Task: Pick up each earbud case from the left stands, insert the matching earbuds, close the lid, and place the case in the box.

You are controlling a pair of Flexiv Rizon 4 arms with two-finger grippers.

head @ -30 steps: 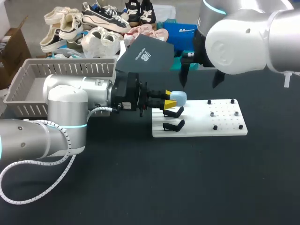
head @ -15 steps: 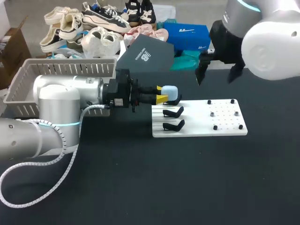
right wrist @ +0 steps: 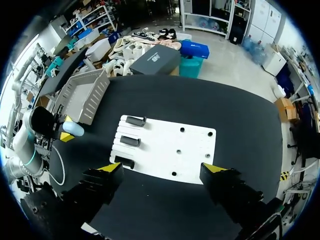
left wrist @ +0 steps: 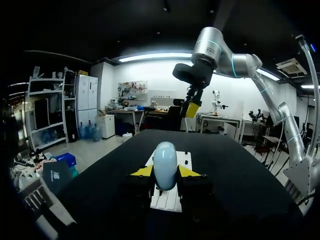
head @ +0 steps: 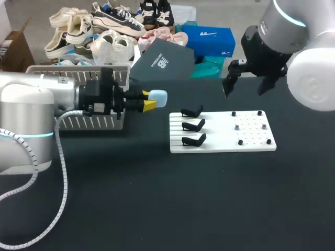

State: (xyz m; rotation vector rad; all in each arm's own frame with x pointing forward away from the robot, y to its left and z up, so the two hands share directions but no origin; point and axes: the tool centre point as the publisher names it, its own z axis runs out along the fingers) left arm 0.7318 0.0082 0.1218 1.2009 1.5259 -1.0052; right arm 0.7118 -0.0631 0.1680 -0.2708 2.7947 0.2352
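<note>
The earbud case (head: 158, 96) is in the air, clenched between the yellow tips of the left gripper (head: 149, 102). It is well clear of the stands (head: 193, 125) and close to the near corner of the basket (head: 47, 73). In the left wrist view the case (left wrist: 165, 165) stands on end between the fingers, one pad on each flank, its rounded end poking out ahead of them. So the pick-up looks done, and the step in hand is probably carrying the case to the basket.

The next move likely needs the gripper brought over the basket, the case held steady, and a light touch. The shell is a smooth, glossy, pale blue pebble with no flat faces, so it could twist or squirt out of a hard pinch.

The right gripper (head: 246, 86) hovers above the far side of the board, jaws spread wide and holding nothing. Its own view looks down at a slant past the open tips (right wrist: 163, 168) at the board (right wrist: 165, 150).

The three stands are small black angled cradles in a row on the board's left end, and all of them look bare. The board (head: 251, 141) is flat, white and matte, dotted with dark studs. Whether any earbuds sit among the studs is too small to tell. The basket is grey plastic with slatted walls. The table (head: 209, 209) has a black, dull surface.
</note>
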